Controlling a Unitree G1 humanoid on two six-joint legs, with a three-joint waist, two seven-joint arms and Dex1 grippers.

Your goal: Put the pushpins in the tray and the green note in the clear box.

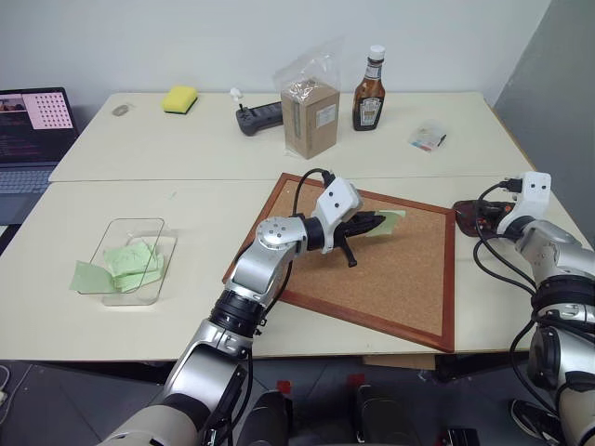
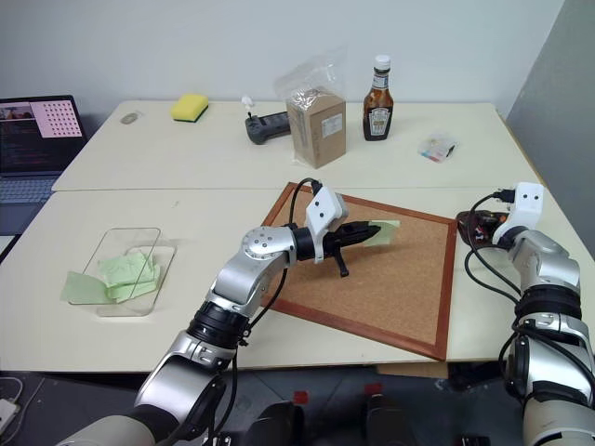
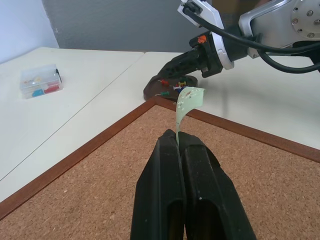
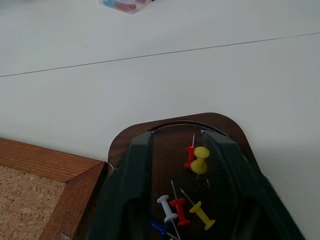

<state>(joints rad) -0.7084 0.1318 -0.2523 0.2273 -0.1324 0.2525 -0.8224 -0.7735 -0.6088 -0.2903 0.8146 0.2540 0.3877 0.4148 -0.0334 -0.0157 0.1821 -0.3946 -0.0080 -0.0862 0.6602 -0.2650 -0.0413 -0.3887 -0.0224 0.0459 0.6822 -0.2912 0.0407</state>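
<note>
Several pushpins (image 4: 189, 205) lie in the tray (image 4: 227, 125), between my right gripper's (image 4: 182, 150) parted fingers. Left gripper (image 3: 177, 142) pinches the green note (image 3: 189, 102) over the corkboard (image 1: 409, 279); clear box (image 1: 130, 260) holds green notes.

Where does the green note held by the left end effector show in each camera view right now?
Left eye view: green note over the corkboard, just right of centre.
Right eye view, again over the corkboard, near centre.
Left wrist view, curling up from the shut fingertips, centre.
Right wrist view: not in it.
Shared landmark: the corkboard's wooden frame, seen in all four views.
</note>
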